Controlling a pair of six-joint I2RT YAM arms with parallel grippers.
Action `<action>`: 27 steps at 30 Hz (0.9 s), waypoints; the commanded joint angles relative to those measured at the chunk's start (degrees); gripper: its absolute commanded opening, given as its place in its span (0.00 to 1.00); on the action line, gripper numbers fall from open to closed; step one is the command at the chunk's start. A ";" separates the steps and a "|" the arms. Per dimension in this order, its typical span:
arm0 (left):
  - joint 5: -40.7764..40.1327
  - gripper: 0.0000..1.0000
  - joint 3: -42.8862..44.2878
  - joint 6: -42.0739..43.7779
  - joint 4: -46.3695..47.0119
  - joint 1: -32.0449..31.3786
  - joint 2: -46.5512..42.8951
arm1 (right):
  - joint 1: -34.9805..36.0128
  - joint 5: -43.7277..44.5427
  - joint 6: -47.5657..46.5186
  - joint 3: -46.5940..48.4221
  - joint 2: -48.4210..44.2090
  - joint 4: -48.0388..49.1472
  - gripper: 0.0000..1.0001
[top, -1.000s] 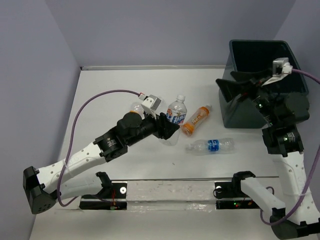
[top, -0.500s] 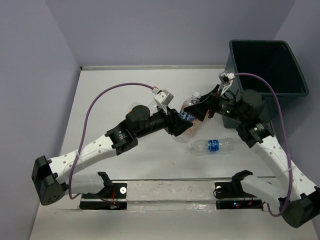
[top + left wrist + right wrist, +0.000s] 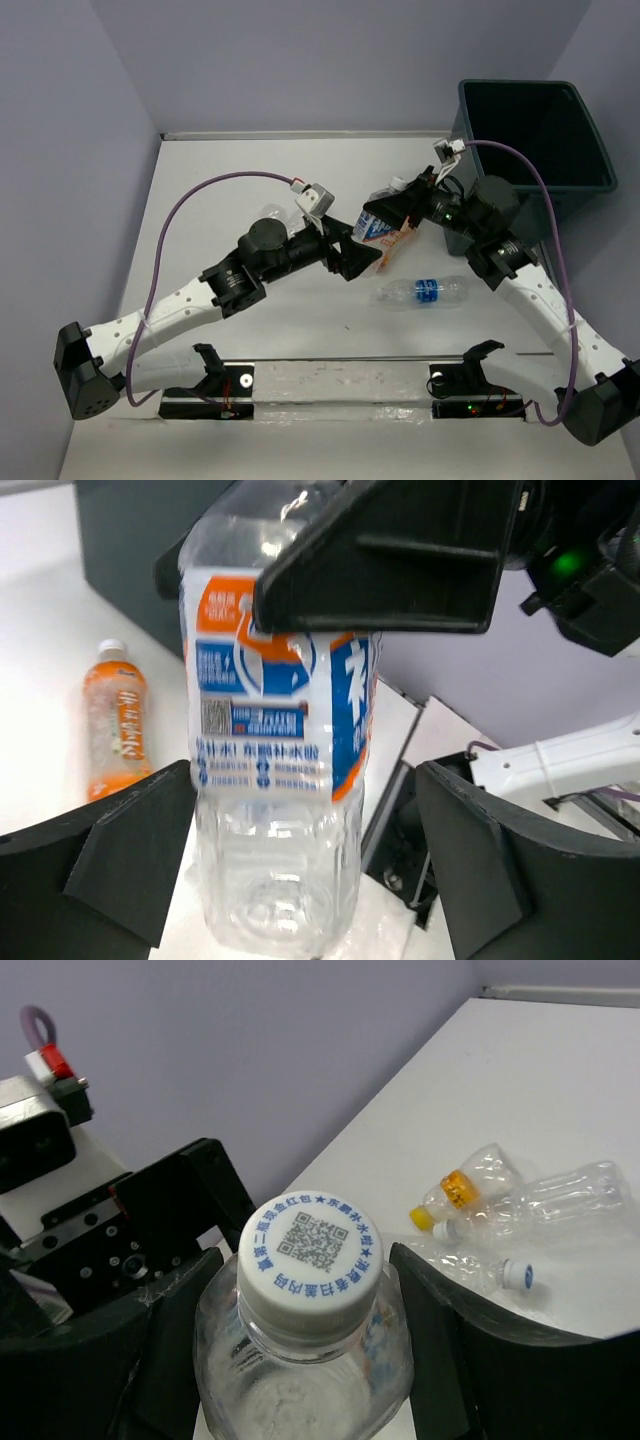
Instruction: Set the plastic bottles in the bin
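Note:
A clear plastic bottle [image 3: 376,224] with a blue and orange label and a white cap [image 3: 310,1252] hangs upright over the table. My right gripper [image 3: 392,210] is shut on its shoulder, and both fingers [image 3: 455,1345] press the plastic just below the cap. My left gripper [image 3: 300,825] stands open around the bottle's lower half, its fingers [image 3: 135,845] clear of it. An orange bottle [image 3: 117,728] lies on the table below. A blue-labelled bottle [image 3: 425,291] lies nearer the front. The dark bin [image 3: 535,150] stands at the back right.
Several more clear bottles [image 3: 520,1205], one with an orange cap [image 3: 448,1195], lie together on the white table; one of them [image 3: 272,212] shows behind the left arm. Purple cables arc above both arms. Lilac walls close the left and back sides.
My left gripper has opened and let go of the labelled bottle. My right gripper came over from the bin and closed on the bottle's top.

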 commanded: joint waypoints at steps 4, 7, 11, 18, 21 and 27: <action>-10.13 0.99 -6.87 0.00 1.35 -0.25 -8.38 | -0.05 23.95 -12.50 14.48 3.67 -8.06 0.19; -15.14 0.99 -8.37 -0.35 -0.85 -0.33 -7.61 | -1.37 36.07 -19.79 22.12 4.64 -10.27 0.17; -19.02 0.99 -6.27 -0.09 -2.35 -0.25 -1.81 | -5.84 58.54 -30.86 33.19 9.03 -11.15 0.15; -24.38 0.99 3.49 5.44 -4.19 -0.42 15.85 | -17.18 69.41 -37.64 36.47 14.22 -9.14 0.15; -25.45 0.99 7.97 9.05 -4.19 -0.33 23.76 | -18.34 73.89 -45.81 32.70 16.76 -0.89 0.15; -21.75 0.99 21.93 12.65 -11.48 -0.33 42.47 | -18.34 75.31 -44.61 27.25 16.61 0.98 0.93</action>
